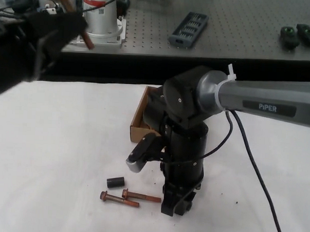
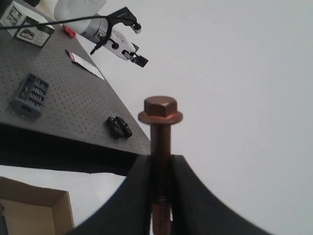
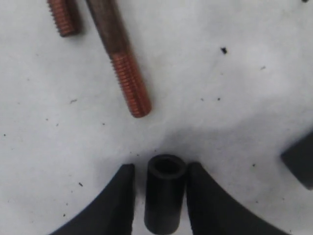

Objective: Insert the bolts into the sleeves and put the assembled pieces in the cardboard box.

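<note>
My left gripper (image 2: 160,164) is shut on the shank of a copper bolt (image 2: 160,112), head outward, raised high at the bench's back left (image 1: 53,27). My right gripper (image 1: 178,207) points straight down at the white cloth. A black sleeve (image 3: 165,196) lies between its fingers (image 3: 117,205), which stand close on both sides with a thin gap showing. Two loose copper bolts (image 1: 119,199) (image 1: 141,196) and a second black sleeve (image 1: 116,182) lie just left of it. One bolt's threaded end (image 3: 129,90) lies ahead of the fingertips. The cardboard box (image 1: 139,118) sits behind the right arm.
The box's open corner (image 2: 34,196) sits behind the right arm. Behind the cloth runs a perforated metal bench with a grey bit holder (image 1: 188,27), small black parts (image 1: 299,35) and a white cylinder (image 1: 100,11). A black cable (image 1: 255,166) trails from the right arm.
</note>
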Tool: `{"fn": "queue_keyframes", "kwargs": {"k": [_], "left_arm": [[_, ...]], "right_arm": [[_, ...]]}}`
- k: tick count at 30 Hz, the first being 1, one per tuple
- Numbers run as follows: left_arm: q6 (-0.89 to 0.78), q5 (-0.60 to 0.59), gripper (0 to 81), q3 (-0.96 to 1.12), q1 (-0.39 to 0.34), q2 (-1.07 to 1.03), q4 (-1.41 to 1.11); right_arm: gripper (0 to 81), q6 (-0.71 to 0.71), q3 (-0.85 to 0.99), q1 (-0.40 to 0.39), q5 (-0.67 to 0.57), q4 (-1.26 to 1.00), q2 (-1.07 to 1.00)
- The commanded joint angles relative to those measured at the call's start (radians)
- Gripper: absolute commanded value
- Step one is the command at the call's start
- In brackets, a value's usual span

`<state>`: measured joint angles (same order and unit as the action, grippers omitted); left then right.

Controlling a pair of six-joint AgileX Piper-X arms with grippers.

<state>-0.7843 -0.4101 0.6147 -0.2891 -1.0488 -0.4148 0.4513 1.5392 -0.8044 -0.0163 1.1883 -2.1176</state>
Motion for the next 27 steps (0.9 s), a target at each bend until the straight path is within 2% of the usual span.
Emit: {"fn": "queue_keyframes", "kwargs": {"k": [1,8,11,13,16,20,23,27], "left_arm": [[-0.006,-0.015,0.6,0.004,0.028,0.025,-0.022],[-0.006,-0.015,0.6,0.004,0.045,0.024,-0.022],[-0.006,-0.015,0.6,0.004,0.044,0.024,-0.02],[0.001,-0.015,0.6,0.004,0.044,0.024,-0.003],[0.036,-0.008,0.6,-0.002,0.044,0.024,0.053],[0.035,0.012,0.6,-0.038,0.044,0.024,0.077],[0.035,0.018,0.6,-0.055,0.044,0.024,0.077],[0.03,-0.012,0.6,-0.062,0.044,-0.013,-0.021]], "right_arm": [[26.9,-0.019,-0.002,-0.001,0.036,-0.009,0.0],[8.6,-0.04,-0.002,0.002,0.067,-0.023,0.0],[3.9,-0.076,-0.002,0.002,0.067,-0.034,0.0],[3.4,-0.1,-0.002,0.011,0.031,-0.043,0.0],[3.4,-0.099,-0.002,0.028,-0.093,-0.045,0.018],[3.4,-0.099,-0.038,0.064,-0.145,-0.102,0.101],[3.4,-0.139,-0.129,0.099,-0.221,-0.211,0.212],[3.4,-0.234,-0.339,0.156,-0.408,-0.42,0.407]]}}
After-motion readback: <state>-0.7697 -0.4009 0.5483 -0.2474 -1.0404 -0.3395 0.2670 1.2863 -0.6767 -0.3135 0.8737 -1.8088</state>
